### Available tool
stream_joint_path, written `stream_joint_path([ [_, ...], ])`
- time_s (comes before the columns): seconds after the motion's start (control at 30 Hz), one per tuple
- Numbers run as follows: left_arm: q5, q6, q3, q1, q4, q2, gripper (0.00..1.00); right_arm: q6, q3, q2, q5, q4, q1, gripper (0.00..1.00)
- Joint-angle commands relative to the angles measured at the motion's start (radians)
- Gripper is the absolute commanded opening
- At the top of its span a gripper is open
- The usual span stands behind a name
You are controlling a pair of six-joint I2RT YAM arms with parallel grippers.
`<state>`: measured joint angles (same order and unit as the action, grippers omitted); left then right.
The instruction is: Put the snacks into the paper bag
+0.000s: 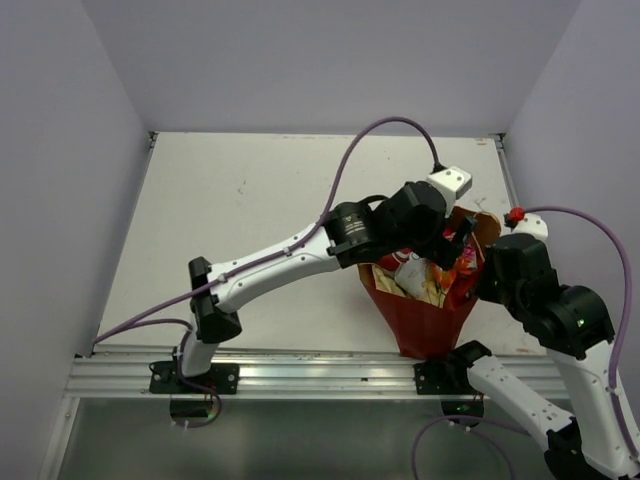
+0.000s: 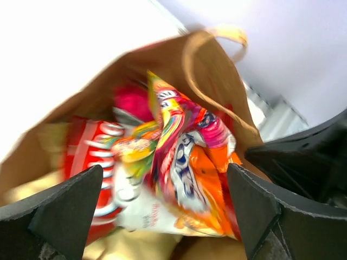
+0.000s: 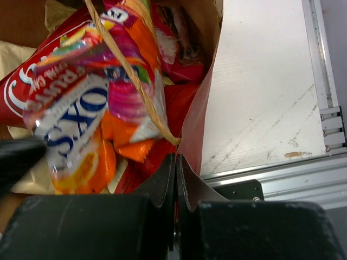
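- Reddish-brown kraft paper bag (image 1: 420,325) is standing upright on the white bench (image 1: 250,220), at its near right part, close to the aluminium rail (image 1: 300,375) along the front edge
- Bag mouth is gaping open; crinkly foil snack packets are sitting inside it, heaped up to the rim
- Cream-and-orange foil packet with blue lettering (image 3: 76,135) is lying on top of the heap, crumpled
- Red-and-white foil packet (image 2: 89,157) is showing at one side beneath it; magenta foil packet (image 2: 133,103) is showing deeper in, toward the far wall of the bag
- Thin twine loop handle (image 3: 130,76) is draping across the packets
- Left end effector (image 2: 165,168) is hovering over the bag mouth, fingers spread wide, nothing between them, pointing down at the packets
- Right end effector (image 3: 176,173) is sitting at the bag's right rim, fingers pressed together; the paper edge is running down into the fingertips, so it is reading as pinching the rim
- No packet is showing on the bench outside the bag in the top view
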<state>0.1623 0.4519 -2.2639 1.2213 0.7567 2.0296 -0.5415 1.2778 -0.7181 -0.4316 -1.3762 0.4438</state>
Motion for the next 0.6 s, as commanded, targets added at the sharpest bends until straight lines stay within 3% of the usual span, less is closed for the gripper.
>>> stream_joint_path([
  [0.0,0.355,-0.006,0.062,0.007,0.009,-0.241,1.0,0.003,-0.006,-0.004,0.031,-0.118,0.003,0.0],
  [0.07,0.439,0.06,0.163,-0.012,0.029,-0.352,1.0,0.005,0.0,-0.009,0.031,-0.116,0.003,0.0],
  [0.23,0.35,0.23,0.4,-0.167,0.211,-0.399,1.0,0.012,0.002,-0.012,0.031,-0.116,0.004,0.0],
  [0.4,0.257,0.266,0.668,-0.169,0.075,-0.48,1.0,0.018,0.003,-0.017,0.037,-0.113,0.003,0.0],
  [0.57,0.189,0.278,0.721,-0.169,-0.002,-0.483,1.0,0.018,0.003,-0.012,0.037,-0.118,0.003,0.0],
])
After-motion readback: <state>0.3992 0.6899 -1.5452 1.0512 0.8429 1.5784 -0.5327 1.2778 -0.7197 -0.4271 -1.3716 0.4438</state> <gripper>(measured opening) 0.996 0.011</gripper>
